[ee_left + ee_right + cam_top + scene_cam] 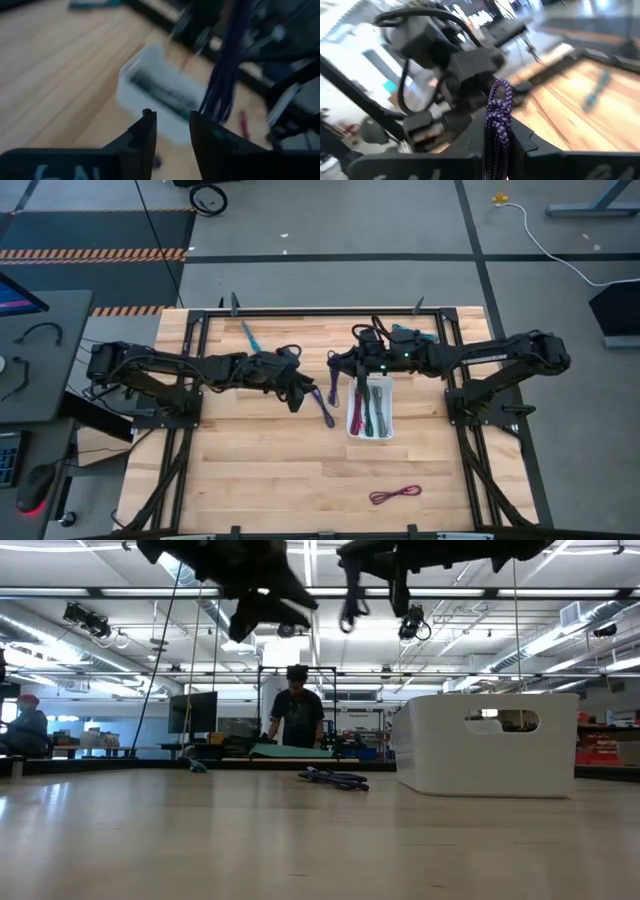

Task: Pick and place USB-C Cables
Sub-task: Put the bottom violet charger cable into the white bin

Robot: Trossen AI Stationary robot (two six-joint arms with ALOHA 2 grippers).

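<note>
My right gripper [497,140] is shut on a purple braided USB-C cable [498,107]; in the high view it hovers at the far end [345,372] of the white tray [386,432]. The tray holds several bundled cables [372,408], green and maroon among them. My left gripper [172,131] is open and raised left of the tray [297,394], touching nothing. In its wrist view a purple cable [225,75] shows blurred beyond its fingers. Another purple cable [325,410] lies flat on the table between the grippers, a teal one [248,336] near the far edge, a maroon one [395,495] near the near edge. My right gripper pinches the purple cable bundle between its two fingers, near a looped end [500,90] that sticks out past the fingertips. The rest of the bundle runs down between the fingers [470,145] and hangs below the gripper. The cable is lifted clear of the table.
A black frame rail [300,311] runs round the wooden table. The white tray [490,745] stands at the right in the low view, with the loose purple cable [335,778] left of it. A person [297,710] stands beyond the far edge. Bare wood spreads over the near half.
</note>
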